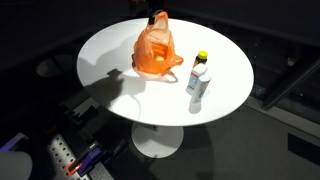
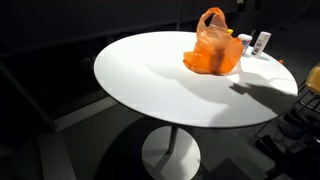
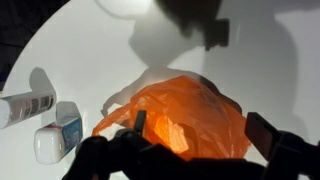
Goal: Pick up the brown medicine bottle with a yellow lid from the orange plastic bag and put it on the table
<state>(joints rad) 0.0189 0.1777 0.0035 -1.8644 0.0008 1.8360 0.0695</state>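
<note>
An orange plastic bag (image 1: pixel 157 52) stands crumpled on the round white table (image 1: pixel 110 60); it also shows in the other exterior view (image 2: pixel 212 48) and fills the lower wrist view (image 3: pixel 185 115). A bottle with a yellow lid (image 1: pixel 200 68) stands on the table beside the bag, and its lid shows in an exterior view (image 2: pixel 245 39). My gripper (image 3: pixel 200 128) hangs just above the bag's top, seen dark at the frame's upper edge in an exterior view (image 1: pixel 156 15). Its fingers are spread apart on either side of the bag and hold nothing. The bag's contents are only partly visible.
A white box (image 1: pixel 196 93) stands next to the bottle, near the table's edge. In the wrist view a white tube-like item (image 3: pixel 25 106) and a white-and-blue box (image 3: pixel 58 136) lie left of the bag. Dark floor and equipment surround the table.
</note>
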